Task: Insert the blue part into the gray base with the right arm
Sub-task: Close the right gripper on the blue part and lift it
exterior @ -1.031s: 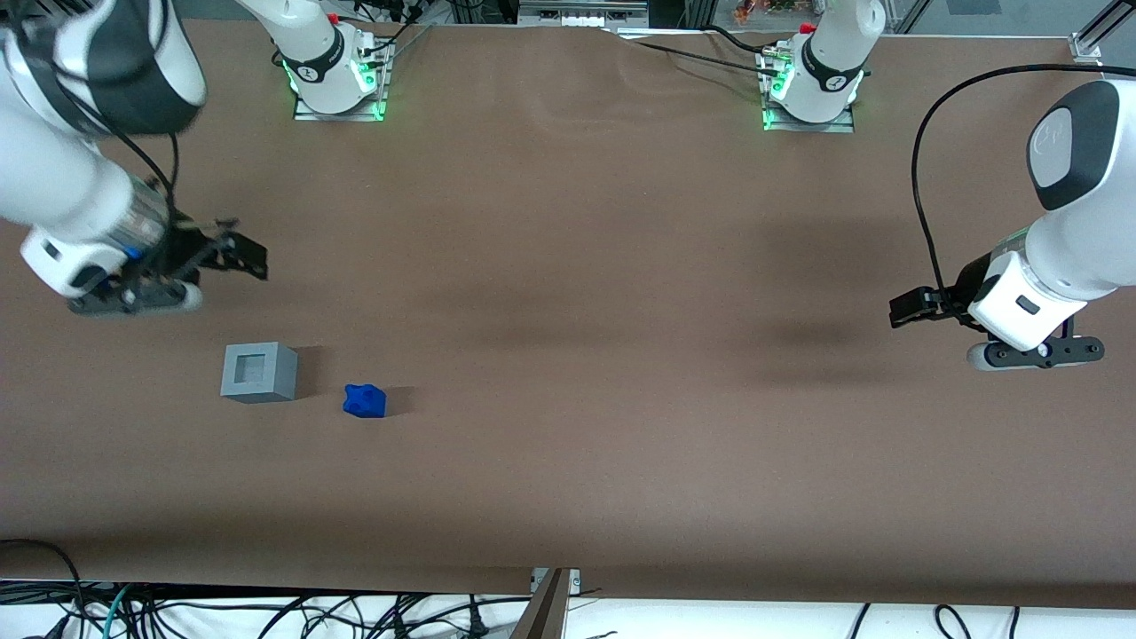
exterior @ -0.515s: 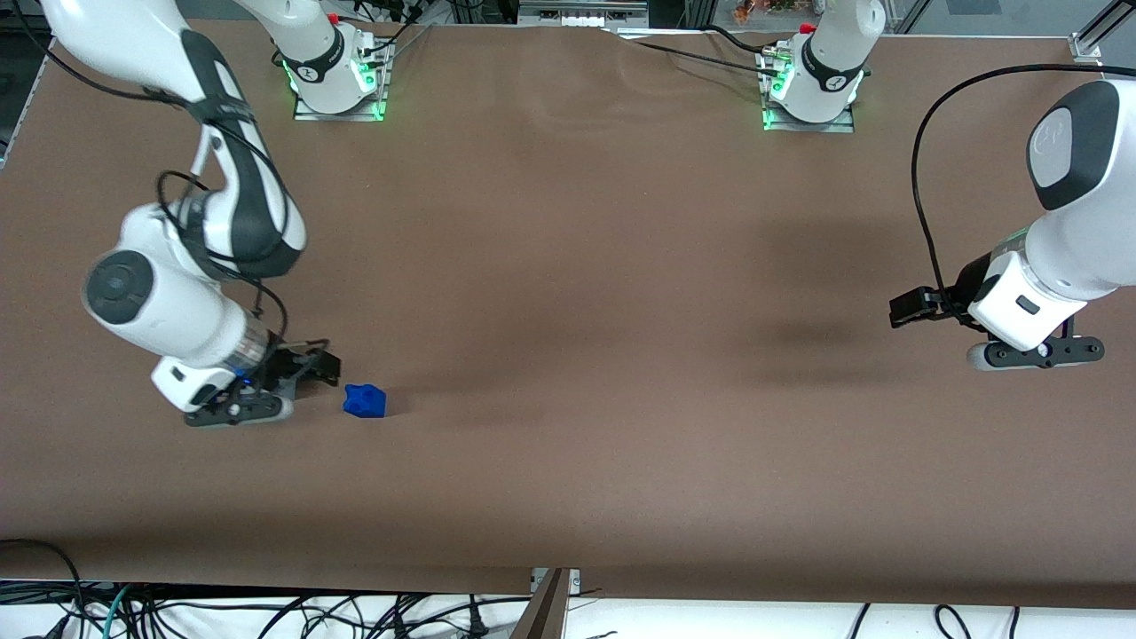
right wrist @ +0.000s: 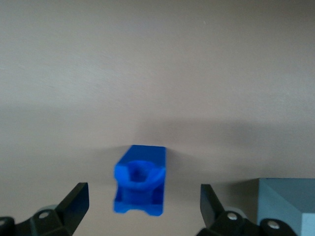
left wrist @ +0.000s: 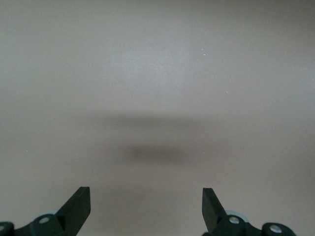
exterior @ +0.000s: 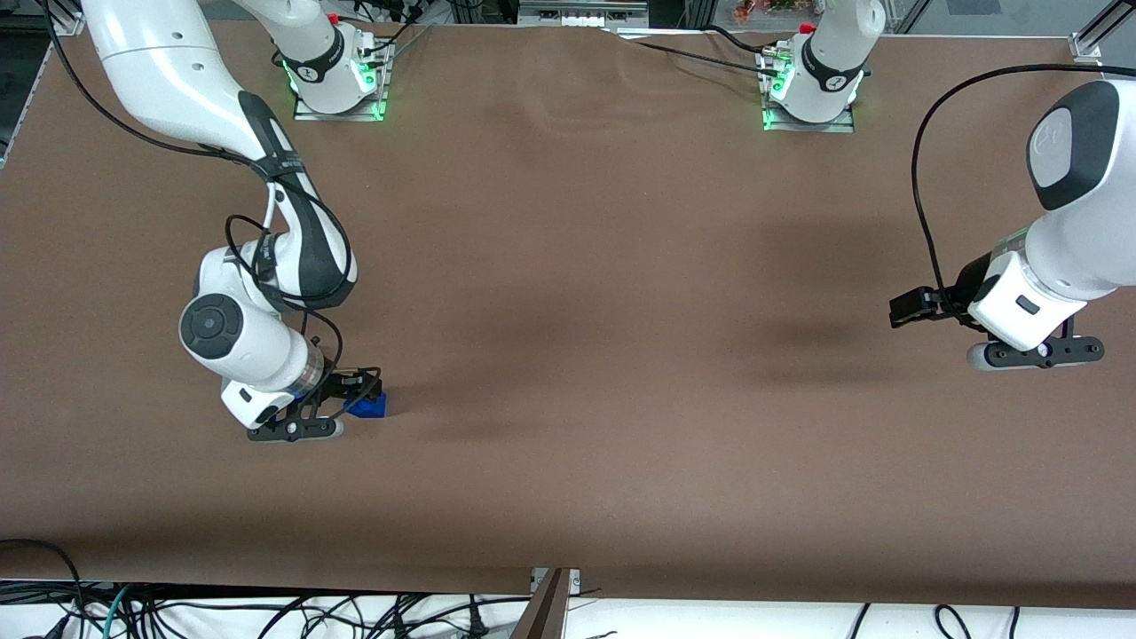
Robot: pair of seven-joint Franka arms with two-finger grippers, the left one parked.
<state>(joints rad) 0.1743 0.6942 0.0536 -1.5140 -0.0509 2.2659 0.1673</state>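
The blue part point(exterior: 370, 406) lies on the brown table point(exterior: 577, 266), toward the working arm's end. My right arm's gripper point(exterior: 358, 389) hangs low over it, open. In the right wrist view the blue part point(right wrist: 140, 179) sits between the two black fingertips point(right wrist: 78, 194) of the gripper point(right wrist: 142, 196), apart from both. The gray base is hidden under my wrist in the front view. One corner of it point(right wrist: 290, 204) shows in the right wrist view, close beside the blue part.
Two arm mounts with green lights point(exterior: 337, 84) point(exterior: 809, 93) stand at the table edge farthest from the front camera. Cables hang below the table edge nearest the front camera point(exterior: 266, 612).
My right arm has swung from the table's end over the gray base to the blue part and come down, so the open fingers are now above the part. The blue part has not moved.
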